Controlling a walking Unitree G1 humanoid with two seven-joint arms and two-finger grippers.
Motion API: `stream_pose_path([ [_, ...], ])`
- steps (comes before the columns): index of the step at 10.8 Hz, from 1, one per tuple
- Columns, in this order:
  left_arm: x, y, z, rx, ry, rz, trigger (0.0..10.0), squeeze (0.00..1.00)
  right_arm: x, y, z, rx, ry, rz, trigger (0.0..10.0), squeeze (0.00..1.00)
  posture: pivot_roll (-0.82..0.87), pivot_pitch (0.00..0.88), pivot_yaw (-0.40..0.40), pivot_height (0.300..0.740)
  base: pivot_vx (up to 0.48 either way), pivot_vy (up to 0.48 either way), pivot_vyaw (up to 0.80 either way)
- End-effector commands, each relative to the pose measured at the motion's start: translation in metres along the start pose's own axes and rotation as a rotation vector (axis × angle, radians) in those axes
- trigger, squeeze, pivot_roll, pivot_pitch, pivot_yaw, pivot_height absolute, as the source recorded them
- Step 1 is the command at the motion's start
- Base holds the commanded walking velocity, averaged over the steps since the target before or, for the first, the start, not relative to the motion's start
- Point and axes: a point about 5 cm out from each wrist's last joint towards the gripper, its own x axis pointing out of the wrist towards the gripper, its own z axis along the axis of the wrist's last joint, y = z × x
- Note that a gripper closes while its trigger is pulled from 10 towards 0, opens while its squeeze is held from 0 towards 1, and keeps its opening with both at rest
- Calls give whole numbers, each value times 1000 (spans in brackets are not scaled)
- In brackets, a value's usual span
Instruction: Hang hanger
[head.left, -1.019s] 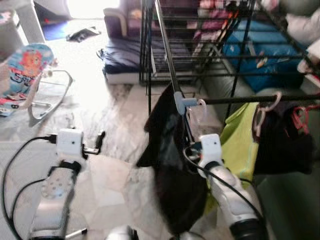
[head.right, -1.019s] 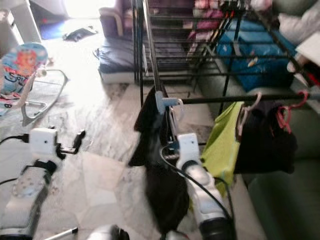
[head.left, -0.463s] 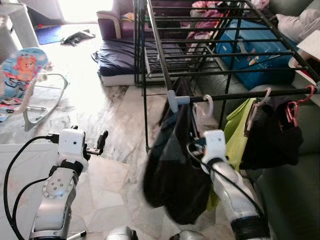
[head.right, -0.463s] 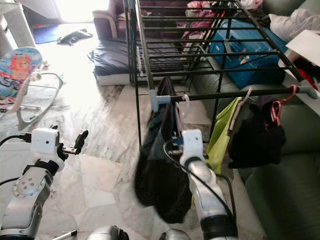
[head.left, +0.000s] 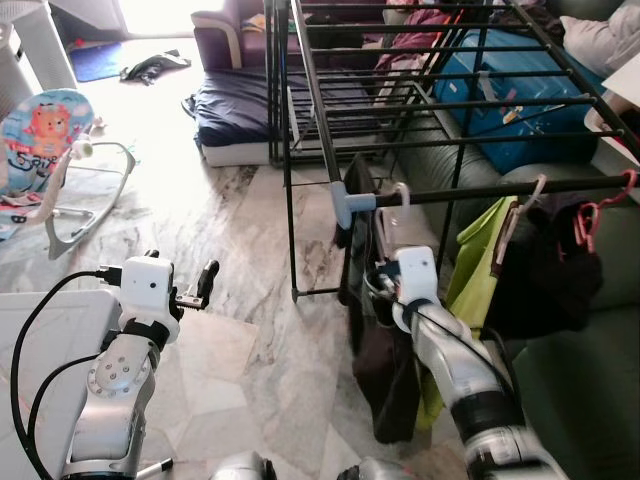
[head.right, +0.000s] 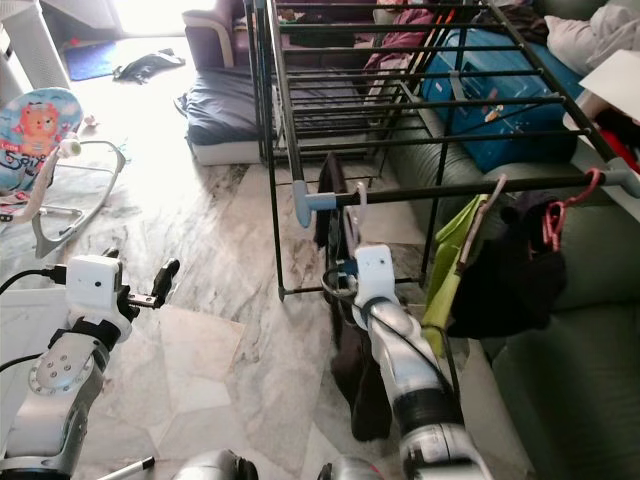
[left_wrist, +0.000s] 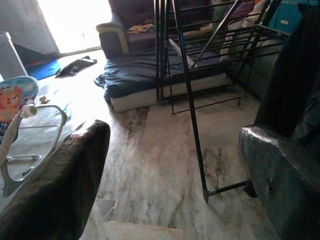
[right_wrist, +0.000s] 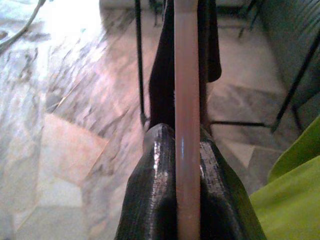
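Right gripper (right_wrist: 187, 200) clamps the pink hanger (right_wrist: 186, 100), hooked on the drying rack's rail (head.left: 480, 190); left gripper (head.left: 205, 283) spread wide, idle.

The hanger (right_wrist: 186, 100) is pale pink and carries a black garment (head.left: 385, 370). Beside it hangs a lime-green cloth (head.left: 475, 265). The rack (head.left: 440, 100) is black, the floor (head.left: 250, 230) grey-white marble.

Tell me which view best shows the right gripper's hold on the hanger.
The right wrist view: both black fingers are pressed flat against the pale pink hanger between them. In the eye views the right gripper is mostly hidden behind its wrist and the dark garment.
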Motion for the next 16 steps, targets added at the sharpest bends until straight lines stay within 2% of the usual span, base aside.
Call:
stream_pose_path([
  [1,0,0,4,9,-10,1,10000,0,4,5,7,7,-13,39,10000,0,-22,0,-27,740,0,0,0],
  [3,1,-3,4,11,-11,-7,10000,0,16,19,15,37,0,112,10000,0,-12,0,-29,740,0,0,0],
  [4,0,-1,5,13,-13,2,10000,0,18,19,24,1,-37,115,10000,0,-3,0,-33,740,0,0,0],
  [5,-2,1,4,15,-7,8,10000,0,19,17,26,50,-26,126,10000,0,-5,0,-33,740,0,0,0],
  [7,-1,-3,3,10,-2,2,10000,0,19,15,5,66,69,128,10000,0,-13,0,-34,740,0,0,0],
  [9,0,-3,3,11,-3,-2,10000,0,20,15,-4,80,109,119,10000,0,-15,0,-31,740,0,0,0],
  [10,0,-2,3,14,-3,1,10000,0,20,14,-5,93,120,116,10000,357,-11,0,-30,740,0,0,0],
  [11,1,-1,4,15,-3,4,10000,0,20,15,-5,116,113,123,10000,1000,-11,0,-30,740,0,0,0],
  [14,1,-3,3,17,-4,1,10000,0,16,13,6,25,-18,93,10000,1000,-9,0,-32,740,0,0,0],
  [15,2,-4,3,13,-2,0,10000,0,8,13,6,-9,-73,88,10000,1000,-12,0,-33,740,0,0,0],
  [16,5,-6,3,11,1,2,10000,0,-1,11,4,-5,-112,68,10000,1000,-15,0,-34,740,0,0,0],
])
